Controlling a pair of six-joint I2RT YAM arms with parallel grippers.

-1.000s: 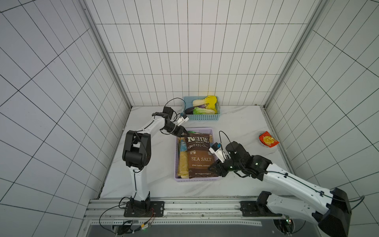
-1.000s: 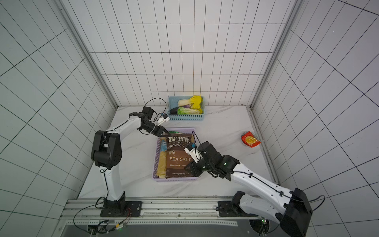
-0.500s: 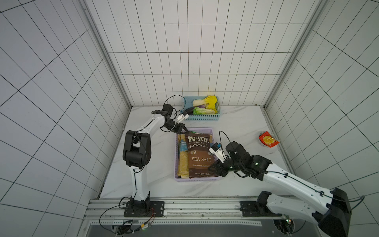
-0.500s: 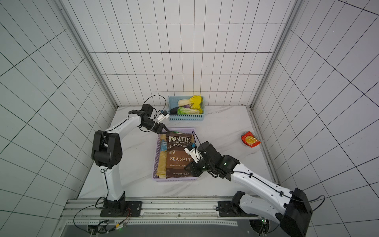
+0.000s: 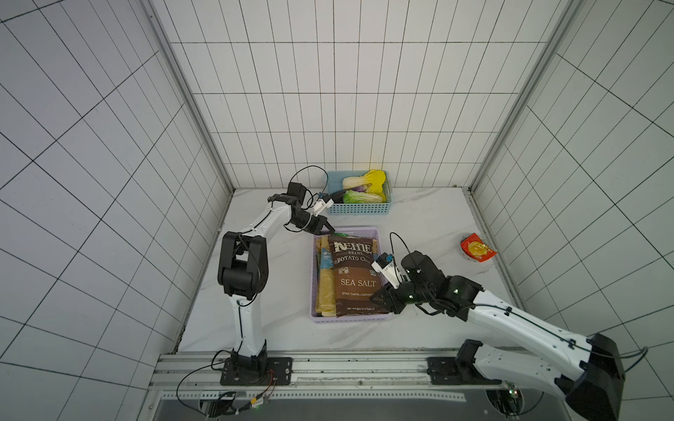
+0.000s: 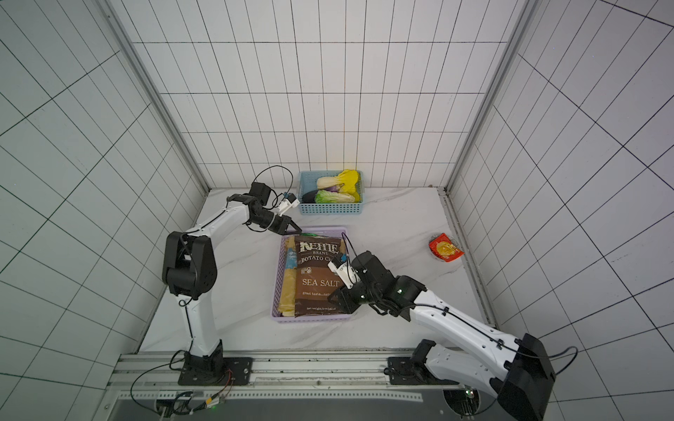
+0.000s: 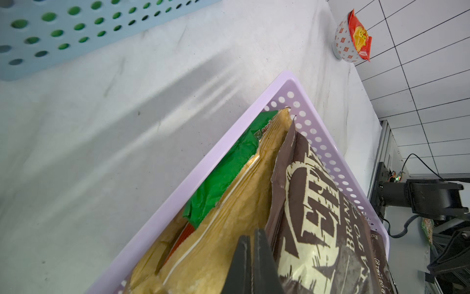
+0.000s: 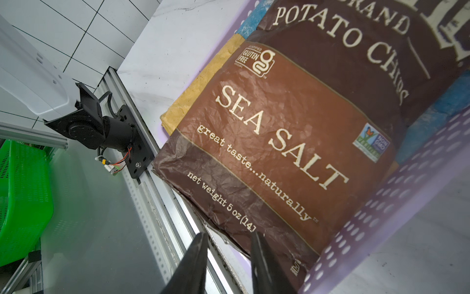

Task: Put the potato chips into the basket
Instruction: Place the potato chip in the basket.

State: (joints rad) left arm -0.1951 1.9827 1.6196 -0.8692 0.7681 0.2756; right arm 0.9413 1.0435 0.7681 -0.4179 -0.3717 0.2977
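Chips status, clock read from the top views (12 = back wall, 6 = rail).

Kettle bag [image 5: 355, 277] lay flat and face up on top of the stack in the lilac basket [image 5: 313, 280], mid-table. A tan bag [image 5: 325, 291] stuck out from under it along the 9 o'clock side. The left wrist view also showed a green bag [image 7: 223, 173] lower in the stack.

Orientation: the Kettle bag's long axis ran 12–6, parallel to the basket's long walls. Logo end pointed to 12, net-weight seam to 6. It sat biased toward the 3 o'clock wall. Couldn't tell if the 6 o'clock seam was inside the near wall or riding on it.

Left gripper [image 5: 330, 230] hung at the basket's 11 o'clock corner, just beside the logo end. Its jaws were all but closed, only a slit, with nothing in them.

Right gripper [image 5: 377, 297] sat at the 5 o'clock corner by the seam. Its jaws stood narrowly apart, and the right wrist view showed nothing between them.

My read on why:
- The basket is shallow and the bags are large, so lying flat lengthwise is the only stable fit.
- The grippers were at diagonal corners, which looked like letting go or squaring the bag up rather than carrying it.

Off-task items: the blue basket [image 5: 359, 209] of toy veg was at 12. A red snack packet [image 5: 477, 248] in a bowl was at 3, well apart.
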